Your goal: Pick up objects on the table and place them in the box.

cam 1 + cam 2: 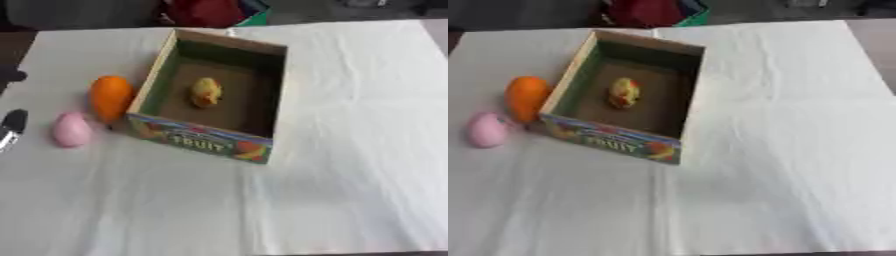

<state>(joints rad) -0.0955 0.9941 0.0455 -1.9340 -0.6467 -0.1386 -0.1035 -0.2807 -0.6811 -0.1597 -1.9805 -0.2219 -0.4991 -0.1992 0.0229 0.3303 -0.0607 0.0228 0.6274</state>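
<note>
Left eye view showed the left hand [12, 127] only as two separate dark fingertips at the left edge, near the pink fruit [72, 129]; its fingers were apart. Right hand was out of both views. Box [154, 75] sat open on the white cloth [350, 150], with one yellow fruit [206, 92] already on its floor. Orange fruit [111, 97] lay against the box's left wall, pink one just beside it on the cloth. Both looked smooth, rounded and probably light, likely to roll or slip; best wrapped around the widest middle. Box front read "FRUIT"; other print was unreadable
</note>
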